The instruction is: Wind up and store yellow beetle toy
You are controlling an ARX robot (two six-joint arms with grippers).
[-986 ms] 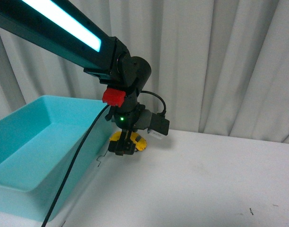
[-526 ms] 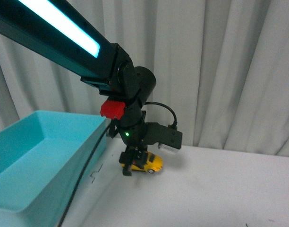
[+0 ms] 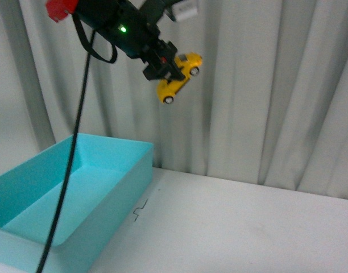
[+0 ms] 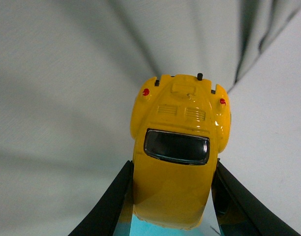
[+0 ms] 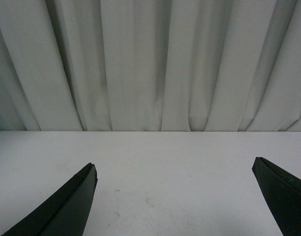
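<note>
You have a white bench [image 3: 248, 227] running up to a pale, pleated curtain [image 3: 265, 85] that fills the backdrop.

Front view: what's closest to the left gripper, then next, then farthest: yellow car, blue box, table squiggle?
1. Yellow beetle toy: held in the left gripper, up high.
2. Blue box: below, on the left.
3. Table squiggle: beside the box, lowest.

Black fingers [image 4: 110, 202] pinch yellow beetle toy [image 4: 176, 164] at sides, rear window toward camera; grey curtain [image 4: 67, 73] behind.
</note>
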